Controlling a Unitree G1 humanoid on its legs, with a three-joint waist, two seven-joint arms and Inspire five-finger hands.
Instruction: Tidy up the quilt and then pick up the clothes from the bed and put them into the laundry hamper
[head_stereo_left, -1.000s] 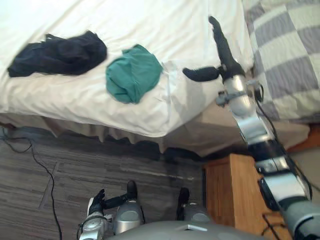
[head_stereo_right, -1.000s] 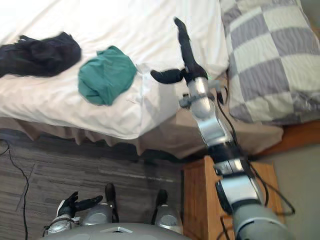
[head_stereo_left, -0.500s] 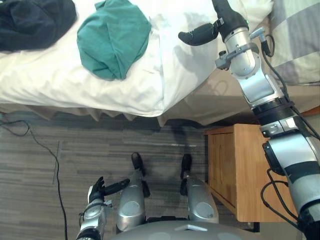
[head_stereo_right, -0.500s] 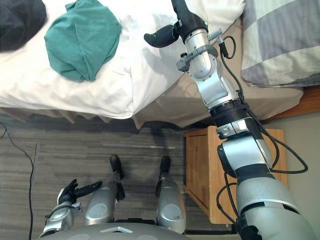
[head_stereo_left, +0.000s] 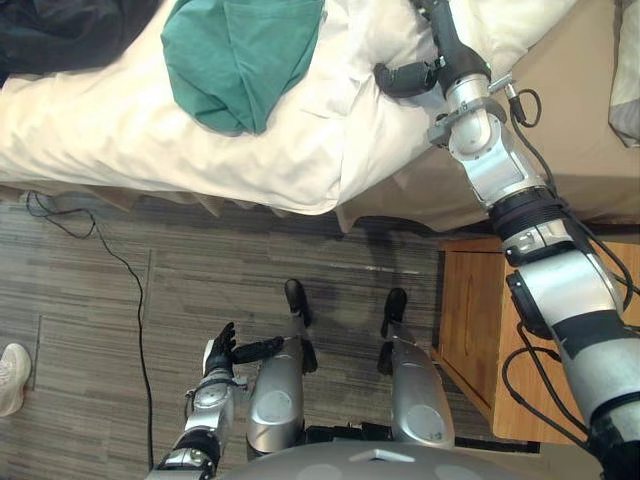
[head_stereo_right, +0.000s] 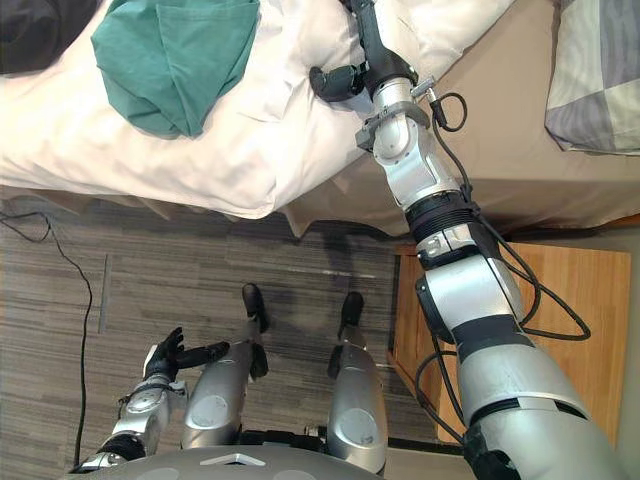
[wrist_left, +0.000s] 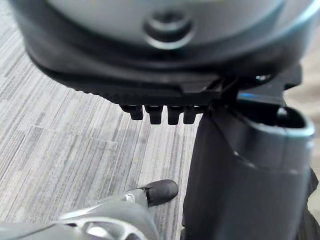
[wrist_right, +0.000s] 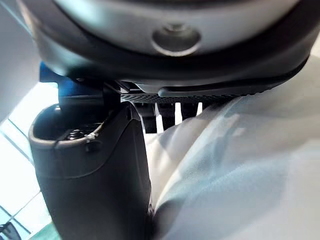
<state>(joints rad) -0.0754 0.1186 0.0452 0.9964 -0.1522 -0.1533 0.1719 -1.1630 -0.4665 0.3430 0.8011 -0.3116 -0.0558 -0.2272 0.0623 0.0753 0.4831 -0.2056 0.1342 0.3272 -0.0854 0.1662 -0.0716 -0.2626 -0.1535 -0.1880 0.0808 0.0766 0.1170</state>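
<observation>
Quilt draped over bed edge; grey plank floor.

Grey wood-grain floor fills six o'clock. A wooden nightstand stands at four, just beside the bed at twelve; a checked pillow lies at two.

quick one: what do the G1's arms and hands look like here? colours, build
Both arms are silver-grey shells; the right arm has rounded segments split by black bands. The left arm shows the same grey at the wrist. Right hand and left hand are black all over, thumbs included.
</observation>
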